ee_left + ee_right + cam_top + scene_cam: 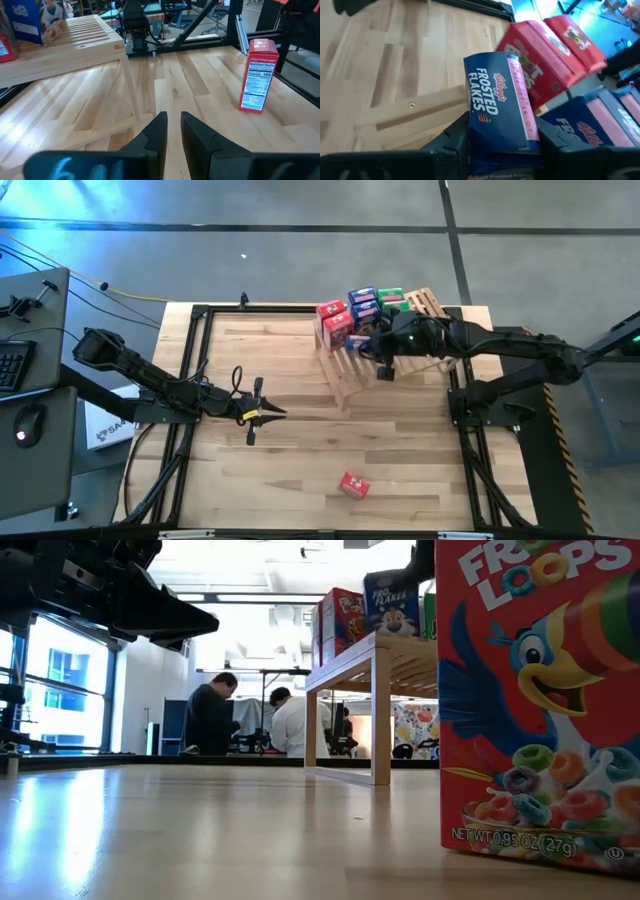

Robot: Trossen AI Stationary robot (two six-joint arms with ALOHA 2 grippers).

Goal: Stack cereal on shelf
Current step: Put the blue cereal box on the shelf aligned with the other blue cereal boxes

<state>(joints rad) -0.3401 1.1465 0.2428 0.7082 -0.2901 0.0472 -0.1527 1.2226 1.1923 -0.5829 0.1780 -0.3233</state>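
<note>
Now the right hand [502,142] grips a blue box [497,105] over the shelf [350,370] near the table's far right corner.

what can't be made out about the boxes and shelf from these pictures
- High view: the right gripper and arm cover part of the light wooden slatted shelf, so the box count is unsure.
- Low view: the red Froot Loops cardboard box is cut off by the edge.
- Right wrist view: the blue Frosted Flakes cardboard box hides the shelf beneath.
</note>
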